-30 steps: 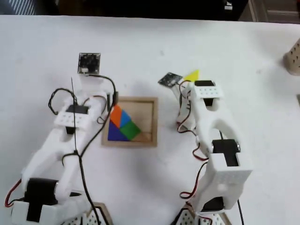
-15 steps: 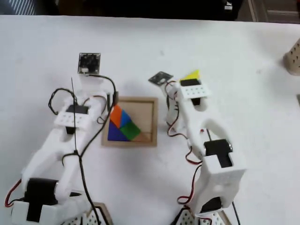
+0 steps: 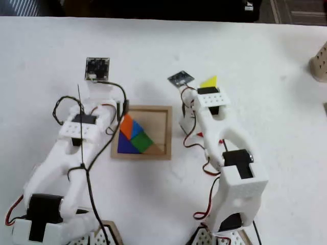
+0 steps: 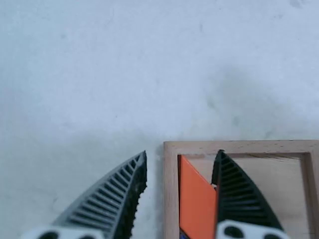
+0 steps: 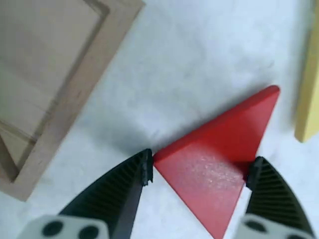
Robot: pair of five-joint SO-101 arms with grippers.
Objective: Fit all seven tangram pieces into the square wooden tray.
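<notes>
White table (image 3: 265, 61) as work surface, dark room edge at far side.

Far left: left gripper (image 4: 182, 155) spread wide, grasping nothing, astride left wall of square wooden tray (image 3: 169, 132) at its far-left corner. One finger outside on table, other inside over orange parallelogram piece (image 4: 195, 199). Probably parked there to steady tray against sliding.

Tray centre: orange, light blue triangle (image 3: 137, 128), green square (image 3: 143, 140) and dark blue triangle (image 3: 125, 146) packed into left half. Right half bare except for natural-wood triangle at near side, likely kept free for remaining pieces.

Right of tray: right gripper (image 5: 200, 160) released, fingers either side of flat red triangle (image 5: 214, 169) on table, not yet clamped. Looks lined up for pinch.

Farther right: yellow piece (image 3: 208, 81) still outside tray.
</notes>
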